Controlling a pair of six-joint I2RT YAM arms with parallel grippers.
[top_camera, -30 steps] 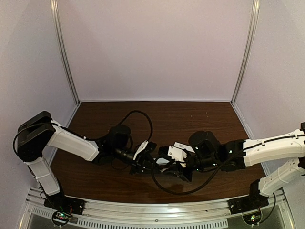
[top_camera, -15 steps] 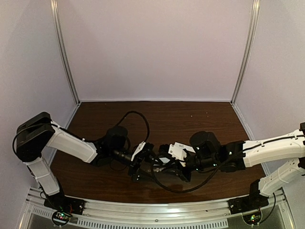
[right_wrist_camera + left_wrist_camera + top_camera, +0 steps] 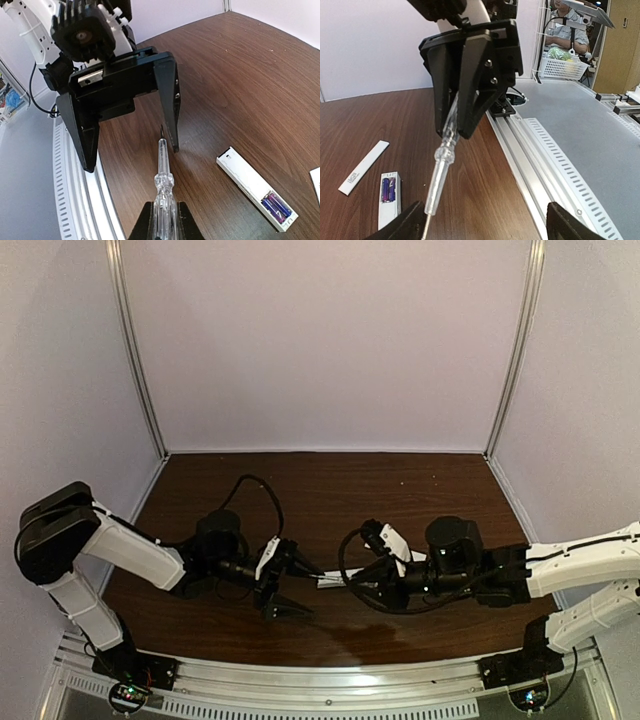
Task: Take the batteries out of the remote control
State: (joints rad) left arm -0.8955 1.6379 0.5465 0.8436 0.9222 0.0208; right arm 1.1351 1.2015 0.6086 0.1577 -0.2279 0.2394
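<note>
The remote control [image 3: 250, 186] is a slim white bar lying flat on the table with its back open. Purple-blue batteries [image 3: 274, 205] sit in its compartment, which also shows in the left wrist view [image 3: 385, 189]. The thin white back cover [image 3: 364, 167] lies beside the remote control [image 3: 388, 202]. My right gripper [image 3: 164, 206] is shut on the clear handle of a screwdriver [image 3: 163, 175]. The screwdriver tip points between the fingers of my open left gripper [image 3: 482, 227], close to one finger [image 3: 169, 102]. From above, the left gripper [image 3: 293, 588] and right gripper [image 3: 372, 575] face each other.
Black cables loop over the brown table [image 3: 400, 490] behind the left arm and around the right gripper. An aluminium rail [image 3: 555, 165] runs along the near table edge, just beside the left gripper. White walls enclose the back and sides.
The left gripper has opened, let go of the screwdriver and drawn back to the left. The right gripper has shut on the handle and shifted slightly right.
</note>
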